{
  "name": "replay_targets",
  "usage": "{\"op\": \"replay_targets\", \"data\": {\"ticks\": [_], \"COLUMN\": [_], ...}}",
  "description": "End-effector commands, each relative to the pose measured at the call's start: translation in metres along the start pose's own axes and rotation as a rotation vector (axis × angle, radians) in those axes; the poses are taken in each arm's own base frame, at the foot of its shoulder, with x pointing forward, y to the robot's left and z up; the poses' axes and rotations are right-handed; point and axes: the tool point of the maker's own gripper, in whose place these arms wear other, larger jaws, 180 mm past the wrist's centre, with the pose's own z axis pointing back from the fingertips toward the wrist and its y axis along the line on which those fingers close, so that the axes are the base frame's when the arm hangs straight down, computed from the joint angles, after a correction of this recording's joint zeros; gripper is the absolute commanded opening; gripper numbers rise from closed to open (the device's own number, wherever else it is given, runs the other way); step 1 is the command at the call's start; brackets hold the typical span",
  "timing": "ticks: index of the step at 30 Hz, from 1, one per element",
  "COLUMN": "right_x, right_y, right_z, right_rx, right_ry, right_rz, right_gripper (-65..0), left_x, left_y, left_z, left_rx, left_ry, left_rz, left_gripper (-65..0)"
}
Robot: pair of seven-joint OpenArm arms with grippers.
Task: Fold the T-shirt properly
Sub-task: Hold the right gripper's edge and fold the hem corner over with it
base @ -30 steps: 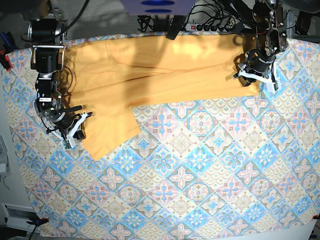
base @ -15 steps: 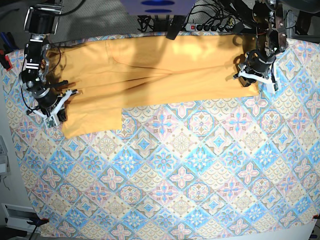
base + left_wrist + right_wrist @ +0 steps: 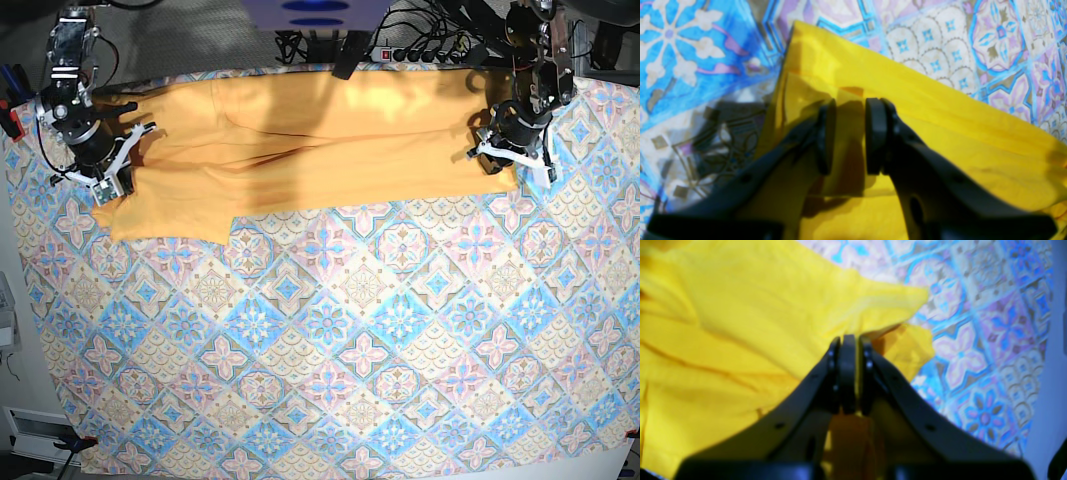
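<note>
Since the earlier frame, our right gripper (image 3: 100, 165) has carried its clamped flap toward 12 o'clock. We find the T-shirt (image 3: 320, 140) spread along the tablecloth's (image 3: 400, 350) far edge. Our left gripper (image 3: 846, 136) stands apart over the corner at 3 o'clock. We advise keeping tension even, edges aligned.

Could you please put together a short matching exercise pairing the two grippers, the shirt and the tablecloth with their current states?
1. left gripper
2. right gripper
3. T-shirt
4. tablecloth

a. blue-pink tile pattern
b. jaws apart over cloth
c. plain yellow-orange
d. jaws pinched on cloth

Pairs: 1-b, 2-d, 3-c, 4-a
</note>
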Motion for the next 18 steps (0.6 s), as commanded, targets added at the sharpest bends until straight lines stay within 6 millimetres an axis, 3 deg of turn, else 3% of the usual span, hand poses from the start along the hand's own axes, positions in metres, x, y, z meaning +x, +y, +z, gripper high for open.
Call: {"op": "replay_targets", "data": {"ticks": [1,13,18], "right_x": [0.008,-0.013,-0.018], "right_y": [-0.006,0.009,0.004], "right_z": [0.004,0.025,0.031], "right_rx": [-0.011,0.016,-0.001], "right_ry": [-0.031,0.017,0.027], "right_rz": [0.013,0.040,0.036], "right_gripper": [-65.0,-65.0,-64.9], "left_x": [0.010,0.012,0.015], "left_y": [-0.002,-0.002,-0.004], "left_z": [0.002,0.001,0.000], "left_rx": [-0.009,-0.008,-0.013], "left_ry": [-0.030,-0.035,-0.042], "left_rz": [-0.009,-0.010,-0.010], "left_gripper": [-51.4,-51.4,-51.4]}}
